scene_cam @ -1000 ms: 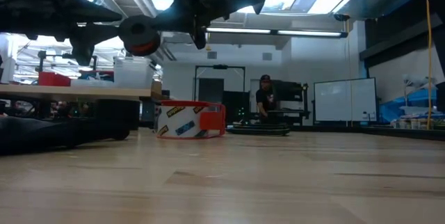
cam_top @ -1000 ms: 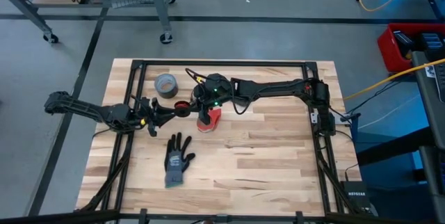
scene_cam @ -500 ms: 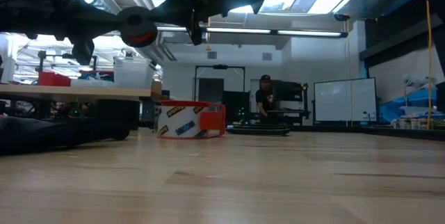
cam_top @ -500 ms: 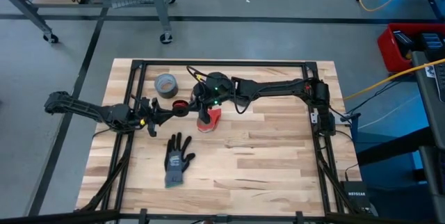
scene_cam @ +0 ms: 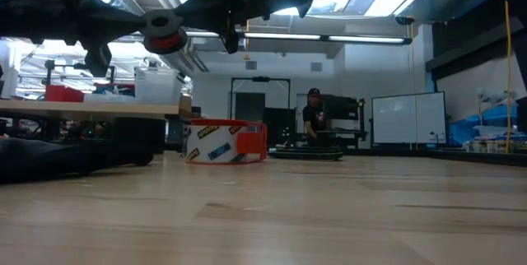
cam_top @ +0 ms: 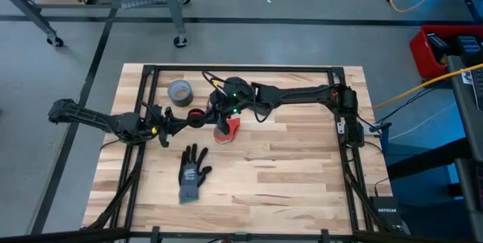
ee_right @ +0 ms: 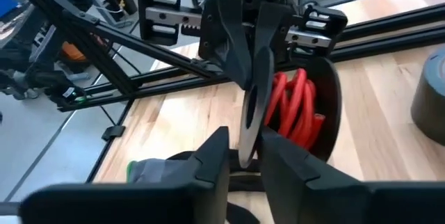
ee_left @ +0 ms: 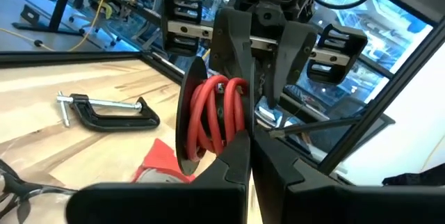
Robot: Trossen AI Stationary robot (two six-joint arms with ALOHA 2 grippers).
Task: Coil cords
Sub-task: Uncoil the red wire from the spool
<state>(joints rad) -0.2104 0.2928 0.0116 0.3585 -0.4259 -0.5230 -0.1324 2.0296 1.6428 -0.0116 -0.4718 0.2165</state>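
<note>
- Now left tool (ee_left: 247, 156) is clamped shut on the coiled red cord on its dark round spool (ee_left: 208, 116), mid-air above the wooden desk (cam_top: 302, 160).
- Right tool (ee_right: 243, 156) has begun parting: handover to left looks done.
- Coil holds; black cord not spotted.

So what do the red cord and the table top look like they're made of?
Red cord: glossy, rubbery-looking plastic jacket wound in smooth coils, pinched by the shut left gripper. Table top: pale wood planks with visible grain and joints, probably butcher block with a matte finish.
</note>
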